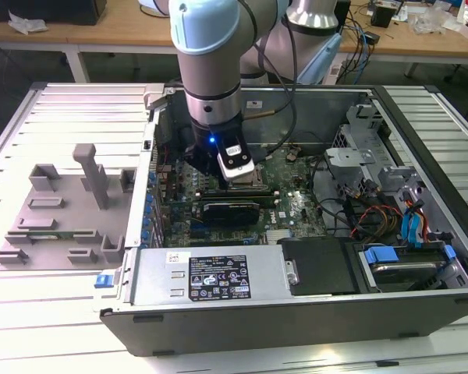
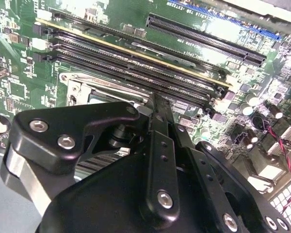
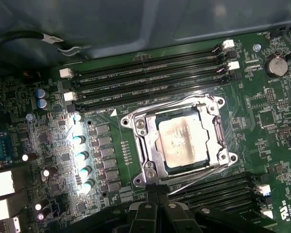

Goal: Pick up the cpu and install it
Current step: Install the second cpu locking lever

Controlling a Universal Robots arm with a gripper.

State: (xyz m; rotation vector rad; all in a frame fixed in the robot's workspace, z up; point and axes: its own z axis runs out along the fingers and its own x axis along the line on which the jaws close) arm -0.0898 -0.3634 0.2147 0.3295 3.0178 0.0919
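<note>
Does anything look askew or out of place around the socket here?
The socket's lower metal lever sticks out at an angle from the frame. In the first wrist view the cpu lies flat and square inside the socket frame, with the gripper just beside the socket. The memory slots look straight.

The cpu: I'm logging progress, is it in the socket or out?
In. The cpu lies flat inside the socket's metal frame in the first wrist view.

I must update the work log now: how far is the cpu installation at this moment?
Well along: the cpu already lies inside the socket frame on the motherboard. In hand: nothing visible; the claw hovers just beside the socket. Left: I cannot tell whether the frame is latched down.
</note>
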